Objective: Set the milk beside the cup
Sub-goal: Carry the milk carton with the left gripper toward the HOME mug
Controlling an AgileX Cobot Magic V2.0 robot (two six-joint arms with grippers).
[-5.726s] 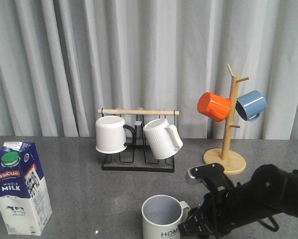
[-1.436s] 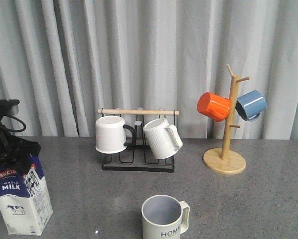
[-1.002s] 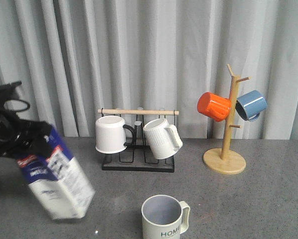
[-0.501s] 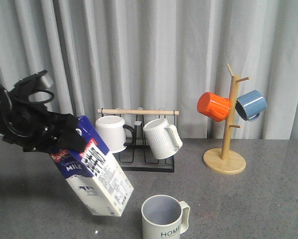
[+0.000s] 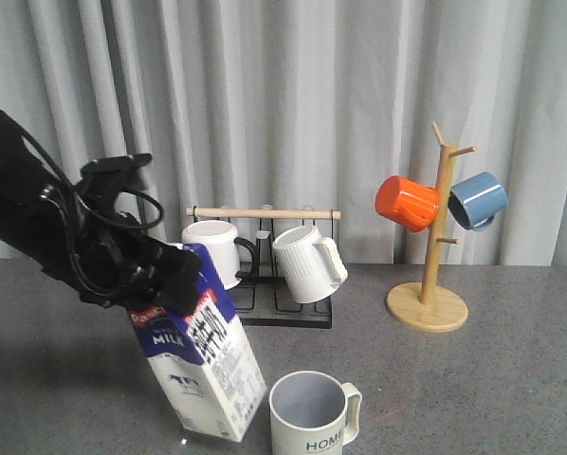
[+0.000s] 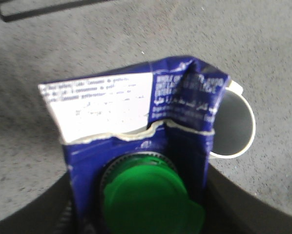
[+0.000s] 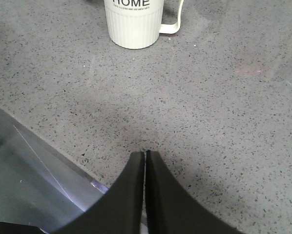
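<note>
The milk [image 5: 206, 365] is a blue-and-white carton, tilted with its top leaning left, its lower end just left of the cup [image 5: 309, 414]. My left gripper [image 5: 155, 280] is shut on the carton's top. In the left wrist view the milk [image 6: 136, 122] fills the middle, green cap [image 6: 148, 197] nearest the camera, and the cup's rim [image 6: 243, 126] peeks out beside it. The cup [image 7: 134, 22], cream with "HOME" lettering, also shows in the right wrist view, far ahead of my right gripper [image 7: 145, 155], which is shut on nothing above the table's near edge.
A black wire rack [image 5: 262, 308] holds a white mug with black handle [image 5: 212, 254] and a ribbed white mug [image 5: 307, 263] behind the cup. A wooden mug tree [image 5: 428, 303] with an orange mug [image 5: 407, 202] and a blue mug [image 5: 478, 199] stands at the back right.
The left arm has lifted the milk from the table's left side and carried it right, tilted, until it is beside the cup. The right arm has withdrawn from the front view.
</note>
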